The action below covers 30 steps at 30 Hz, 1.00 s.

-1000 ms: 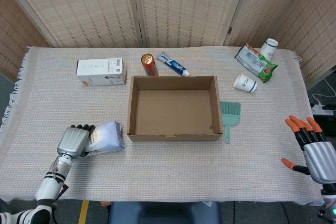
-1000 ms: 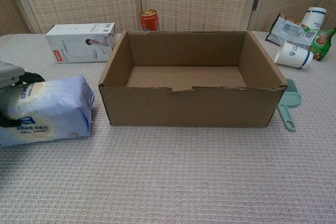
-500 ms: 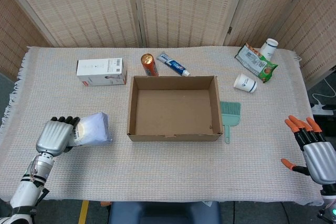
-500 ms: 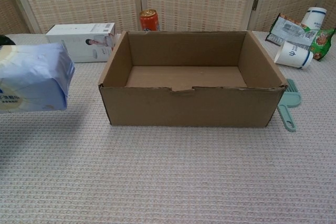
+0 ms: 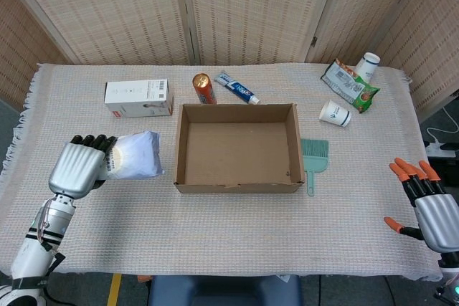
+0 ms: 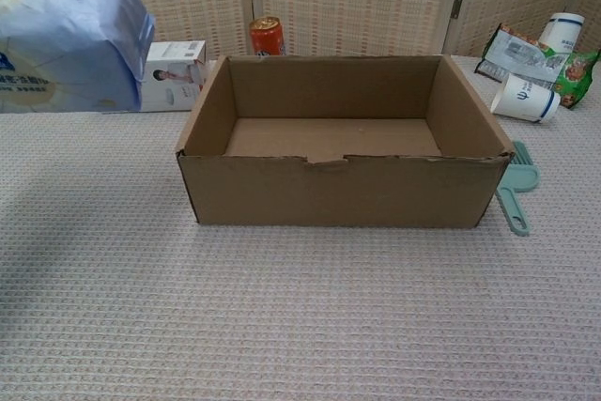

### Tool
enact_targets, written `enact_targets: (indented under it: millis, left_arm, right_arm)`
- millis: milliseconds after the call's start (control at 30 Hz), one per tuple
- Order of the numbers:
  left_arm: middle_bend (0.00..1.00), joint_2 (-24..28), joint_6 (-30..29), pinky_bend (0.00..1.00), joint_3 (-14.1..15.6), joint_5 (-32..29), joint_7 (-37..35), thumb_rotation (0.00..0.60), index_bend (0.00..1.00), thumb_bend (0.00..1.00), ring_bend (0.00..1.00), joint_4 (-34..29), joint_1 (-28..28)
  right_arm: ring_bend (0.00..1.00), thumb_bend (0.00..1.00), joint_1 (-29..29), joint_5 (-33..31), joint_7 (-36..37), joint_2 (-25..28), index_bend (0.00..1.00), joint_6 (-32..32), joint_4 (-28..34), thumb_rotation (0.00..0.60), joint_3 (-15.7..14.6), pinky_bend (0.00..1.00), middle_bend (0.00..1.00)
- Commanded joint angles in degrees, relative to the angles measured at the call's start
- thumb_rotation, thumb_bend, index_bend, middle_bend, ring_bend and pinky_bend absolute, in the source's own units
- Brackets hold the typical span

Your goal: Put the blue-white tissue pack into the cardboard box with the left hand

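Note:
My left hand (image 5: 80,165) grips the blue-white tissue pack (image 5: 136,156) and holds it in the air, left of the open cardboard box (image 5: 237,146). In the chest view the tissue pack (image 6: 73,39) hangs high at the upper left, above the table and left of the cardboard box (image 6: 343,178), whose inside is empty; the hand itself is out of that frame. My right hand (image 5: 429,204) hovers above the table's front right edge with its orange-tipped fingers spread and nothing in it.
Behind the box lie a white carton (image 5: 139,97), a red can (image 5: 204,89) and a toothpaste tube (image 5: 237,88). A green brush (image 5: 313,157) lies at the box's right side. Two paper cups (image 5: 335,113) and a snack bag (image 5: 349,85) occupy the back right.
My left hand has lifted the tissue pack off the table and raised it, now shifting slightly right toward the box. The right hand has not moved.

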State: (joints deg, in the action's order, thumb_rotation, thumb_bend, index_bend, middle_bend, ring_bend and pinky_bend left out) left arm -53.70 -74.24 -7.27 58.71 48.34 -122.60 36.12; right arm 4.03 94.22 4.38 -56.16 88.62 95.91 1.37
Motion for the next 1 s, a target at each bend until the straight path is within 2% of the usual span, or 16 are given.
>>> enact_targets:
  millis: [33, 67, 100, 200, 333, 633, 800, 1000]
  left_arm:
    - [0.66, -1.8, -0.3, 0.66, -1.8, 1.0, -0.4, 0.600, 0.59, 0.26, 0.60, 1.2, 1.5]
    - [0.67, -2.7, -0.4, 0.66, -3.0, 1.2, -0.9, 0.600, 0.59, 0.26, 0.60, 1.9, 2.3]
    - [0.67, -4.9, -0.2, 0.66, -5.8, 1.1, -2.0, 0.600, 0.59, 0.26, 0.60, 3.3, 4.5]
    - [0.67, -9.4, -1.4, 0.67, -7.9, 2.5, -2.3, 0.600, 0.60, 0.26, 0.60, 5.7, 6.7]
    - [0.68, -15.1, -2.3, 0.68, -9.0, 4.8, -1.8, 0.600, 0.61, 0.26, 0.62, 8.1, 9.2]
    - [0.69, -25.3, 1.5, 0.68, -12.6, -3.6, 2.6, 0.600, 0.61, 0.27, 0.62, 11.0, 17.4]
    - [0.69, -31.8, 2.1, 0.68, -13.2, -5.8, 5.3, 0.600, 0.62, 0.26, 0.62, 14.5, 21.9]
    - [0.69, -36.7, 3.0, 0.69, -13.7, -7.6, 7.8, 0.600, 0.62, 0.26, 0.63, 18.7, 26.1]
  right_arm:
    - [0.00, 0.00, 0.0, -0.1, 0.2, 0.1, 0.05, 0.0, 0.0, 0.600, 0.1, 0.00, 0.03]
    - [0.00, 0.00, 0.0, -0.3, 0.3, 0.1, 0.05, 0.0, -0.1, 0.600, 0.1, 0.00, 0.03]
    - [0.00, 0.00, 0.1, -0.7, 0.7, 0.2, 0.05, -0.1, -0.2, 0.600, 0.4, 0.00, 0.03]
    - [0.00, 0.00, 0.3, -1.2, 0.9, 0.2, 0.05, -0.5, -0.3, 0.600, 0.6, 0.00, 0.03]
    - [0.00, 0.00, 0.4, -1.5, 0.8, 0.2, 0.06, -0.8, -0.4, 0.600, 0.6, 0.00, 0.03]
    - [0.00, 0.00, 0.3, -2.5, 1.2, 0.4, 0.05, -0.8, -0.5, 0.600, 1.2, 0.00, 0.03]
    - [0.00, 0.00, 0.3, -2.6, 1.6, 0.6, 0.05, -0.7, -0.5, 0.600, 1.3, 0.00, 0.03]
    - [0.00, 0.00, 0.2, -2.9, 2.6, 1.0, 0.05, -0.5, -0.5, 0.600, 1.4, 0.00, 0.03]
